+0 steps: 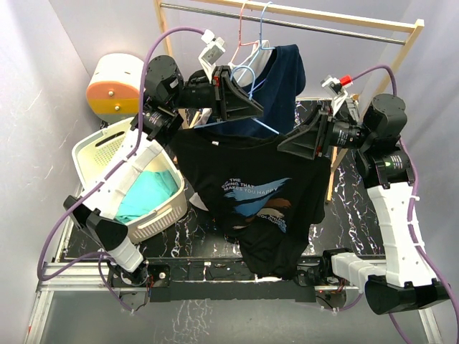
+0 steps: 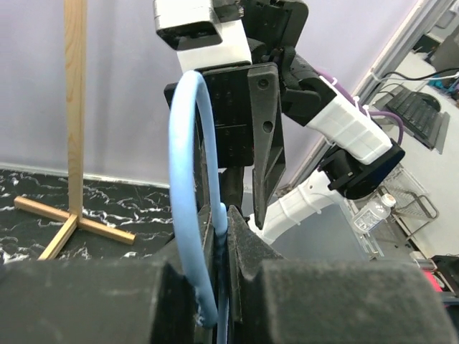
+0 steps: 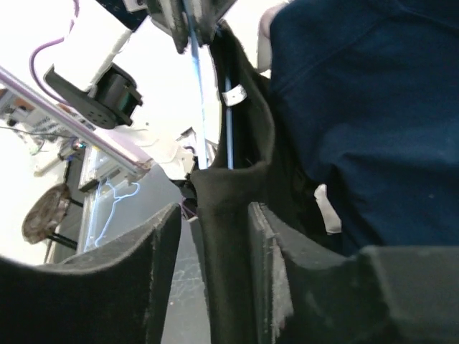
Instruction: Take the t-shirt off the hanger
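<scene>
1. Above the bench [image 1: 348,215], in front of the rack [image 1: 344,16], the black t-shirt [image 1: 251,193] hangs stretched between the two arms, its hem sagging toward the near edge.
2. Left tool [image 1: 240,97]: narrow, clamped on the wire of the blue hanger [image 2: 179,165]; the left wrist view shows the loop pinched between the pads.
3. Right tool [image 1: 301,140]: partly open around a fold of the black t-shirt at its shoulder or collar; the right wrist view shows dark cloth filling the gap.
4. Progress, as judged: the hanger is off the rail and only the left grip is set. The shirt is not yet free, since one hanger arm runs into the neck opening. The other arm shows to the left of the left tool, so possibly one shoulder has already slipped off.
5. Left to do: draw cloth and hanger apart until the hanger clears the collar.
6. Edges: a navy shirt [image 1: 280,86] hangs just behind, close to both tools; the rack's post stands near the right tool; a basket [image 1: 90,147] sits to the left.
7. Open room lies toward the near edge and upward.
</scene>
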Motion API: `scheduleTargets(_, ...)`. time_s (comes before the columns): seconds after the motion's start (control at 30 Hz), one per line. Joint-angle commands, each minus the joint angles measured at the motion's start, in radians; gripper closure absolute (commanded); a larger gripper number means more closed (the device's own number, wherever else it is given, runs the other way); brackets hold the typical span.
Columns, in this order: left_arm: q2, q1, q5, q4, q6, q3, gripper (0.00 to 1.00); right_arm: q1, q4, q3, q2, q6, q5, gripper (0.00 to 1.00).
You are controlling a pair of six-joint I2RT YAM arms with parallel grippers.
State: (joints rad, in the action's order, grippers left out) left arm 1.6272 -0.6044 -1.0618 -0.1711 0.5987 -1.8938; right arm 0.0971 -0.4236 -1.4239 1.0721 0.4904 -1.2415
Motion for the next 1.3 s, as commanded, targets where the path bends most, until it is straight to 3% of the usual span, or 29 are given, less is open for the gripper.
scheduleTargets(0.0,-0.108,-0.006,0.106,0.184,-0.155,-0.073,1.0,-0.001,-0.11,-0.017,-0.061,-0.134,0.124,0.46)
scheduleTargets(0.27,-0.232,-0.006,0.202,0.362,-0.279,-0.111,1.0,-0.001,-0.252,0.098,-0.251,-0.232,0.285,0.21)
scheduleTargets(0.47,-0.254,-0.006,0.187,0.368,-0.259,-0.11,1.0,-0.001,-0.262,0.194,-0.371,-0.253,0.324,0.15)
scheduleTargets(0.57,-0.289,-0.006,0.159,0.331,-0.224,-0.085,1.0,-0.001,-0.241,0.206,-0.379,-0.255,0.305,0.29)
scheduleTargets(0.7,-0.318,-0.006,0.176,0.359,-0.239,-0.056,1.0,-0.001,-0.251,0.166,-0.358,-0.266,0.346,0.77)
scheduleTargets(1.0,-0.401,-0.006,0.247,0.482,-0.317,0.076,1.0,0.0,-0.243,0.077,-0.377,-0.244,0.519,0.92)
scheduleTargets(1.27,-0.486,-0.006,0.291,0.529,-0.347,0.171,1.0,0.0,-0.352,0.031,-0.373,-0.188,0.892,0.92)
